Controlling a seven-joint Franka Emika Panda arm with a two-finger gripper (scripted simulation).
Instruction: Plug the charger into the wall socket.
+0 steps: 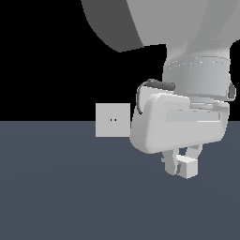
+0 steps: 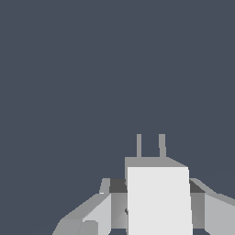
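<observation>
Misalignment is the main risk: the tool (image 1: pixel 182 164) is clamped on the charger (image 1: pixel 188 167) low over the surface (image 1: pixel 70 187), its two prongs (image 2: pixel 150 145) free ahead (nothing touching them), well apart from the wall socket (image 1: pixel 113 120), so slight tilt could jam them beside the holes.

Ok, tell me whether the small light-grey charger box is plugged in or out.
Out. The charger sits between the gripper fingers, apart from the square wall socket; its prongs show bare.
</observation>
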